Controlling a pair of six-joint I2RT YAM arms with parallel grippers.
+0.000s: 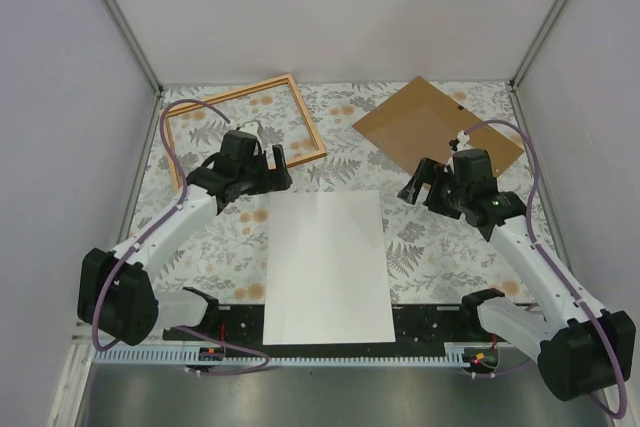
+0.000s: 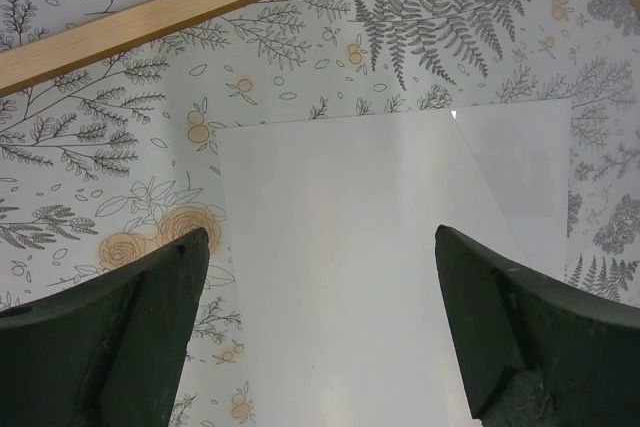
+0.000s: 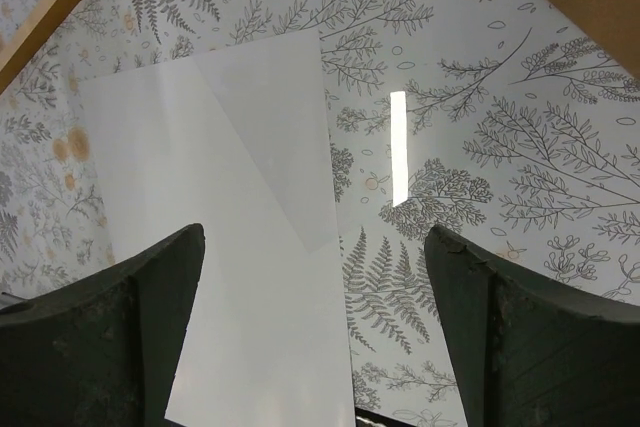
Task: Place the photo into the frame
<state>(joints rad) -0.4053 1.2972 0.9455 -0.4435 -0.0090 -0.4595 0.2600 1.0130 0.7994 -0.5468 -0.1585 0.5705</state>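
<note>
I see photo point(image 1: 327, 267) white side up; left pincer point(image 2: 320, 242) near its far-left corner, right pincer point(image 3: 315, 237) off far-right, both w/ jaws apart & empty. Frame point(image 2: 150, 19) beyond photo, far-left.

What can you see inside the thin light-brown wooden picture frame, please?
Inside the thin light-brown wooden picture frame, only floral-patterned table cover shows; the black left gripper hides part of its near side.
</note>
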